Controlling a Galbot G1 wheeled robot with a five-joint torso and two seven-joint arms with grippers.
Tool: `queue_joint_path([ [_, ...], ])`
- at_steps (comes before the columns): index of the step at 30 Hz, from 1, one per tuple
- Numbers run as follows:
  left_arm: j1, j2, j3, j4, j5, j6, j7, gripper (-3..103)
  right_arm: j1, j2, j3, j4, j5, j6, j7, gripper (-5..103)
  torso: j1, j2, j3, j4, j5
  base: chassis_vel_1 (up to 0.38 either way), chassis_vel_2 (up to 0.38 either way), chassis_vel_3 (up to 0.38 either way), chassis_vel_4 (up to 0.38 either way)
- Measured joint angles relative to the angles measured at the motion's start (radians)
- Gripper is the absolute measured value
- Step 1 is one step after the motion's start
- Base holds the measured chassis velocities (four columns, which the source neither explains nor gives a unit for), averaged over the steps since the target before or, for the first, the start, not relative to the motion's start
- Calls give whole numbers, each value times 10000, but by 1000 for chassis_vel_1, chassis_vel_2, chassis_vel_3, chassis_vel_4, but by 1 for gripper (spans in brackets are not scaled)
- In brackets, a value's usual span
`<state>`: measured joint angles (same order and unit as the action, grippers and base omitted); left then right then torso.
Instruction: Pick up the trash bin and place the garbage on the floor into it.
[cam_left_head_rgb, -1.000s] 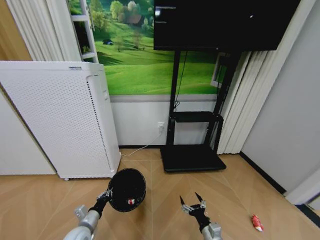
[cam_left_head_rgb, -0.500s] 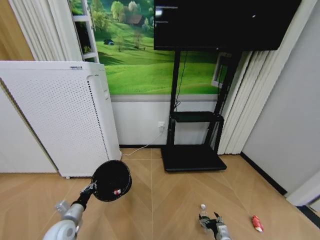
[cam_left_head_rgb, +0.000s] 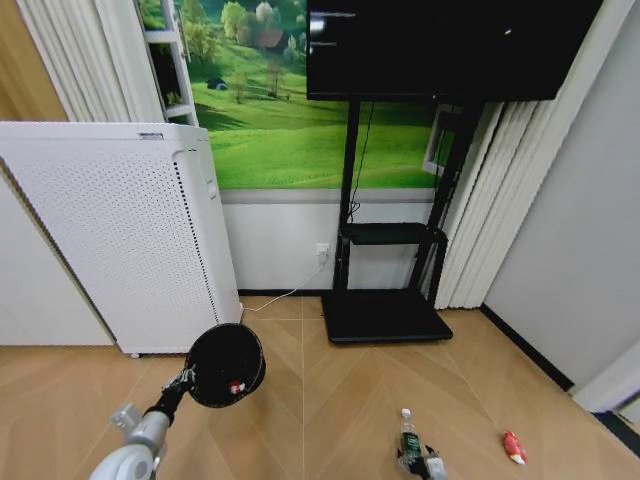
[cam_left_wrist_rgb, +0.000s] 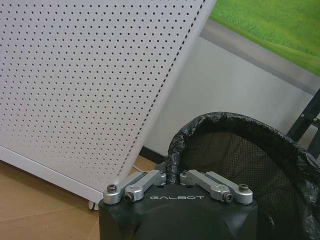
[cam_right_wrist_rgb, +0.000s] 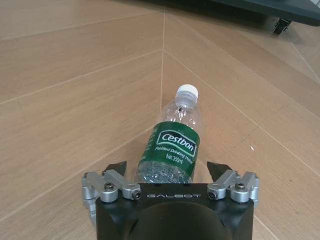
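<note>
Since a second ago my right pincer (cam_right_wrist_rgb: 170, 172) has dropped from mid-air down to the floor (cam_right_wrist_rgb: 60, 100), and the bin (cam_left_head_rgb: 225, 365) in my left pincer (cam_left_wrist_rgb: 172, 176) has swung out to the left. Right pincer is now spread wide around the bottle (cam_right_wrist_rgb: 172, 147), tips either side of the label, not squeezing yet.

Left pincer is clamped on the bin's rim, holding it off the floor with the mouth tipped toward me. Progress, I'd say: bin's picked up, one red-and-white scrap (cam_left_head_rgb: 236, 386) already inside, bottle about to get grabbed, red wrapper (cam_left_head_rgb: 514, 446) off to the right untouched.

Right wrist view reads the label; head view gives bin and wrapper.
</note>
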<state>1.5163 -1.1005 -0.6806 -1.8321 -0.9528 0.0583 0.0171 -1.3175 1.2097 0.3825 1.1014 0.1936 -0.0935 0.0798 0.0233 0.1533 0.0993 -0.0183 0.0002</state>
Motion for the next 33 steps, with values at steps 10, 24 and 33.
queue_joint_path([
  [10, -46, -52, 101, -17, -18, -18, -70, 6, -196, 48, -12, 232, 90, 114, 52, 46, 0, 0, 0, -1, -2, 0, 0, 0, 0],
  [24, -411, 111, 1209, 304, -5, -23, -287, 6, -1040, -339, 508, 2422, 623, 2341, -527, 25, 0, 0, 0, 2, 4, 0, 0, 0, 0],
  [33, -1144, 394, 2742, 201, -272, 469, -915, 6, -1833, -1838, 499, 5938, 1865, 3855, -2340, 25, 0, 0, -1, 0, 1, 0, 0, 0, 0],
])
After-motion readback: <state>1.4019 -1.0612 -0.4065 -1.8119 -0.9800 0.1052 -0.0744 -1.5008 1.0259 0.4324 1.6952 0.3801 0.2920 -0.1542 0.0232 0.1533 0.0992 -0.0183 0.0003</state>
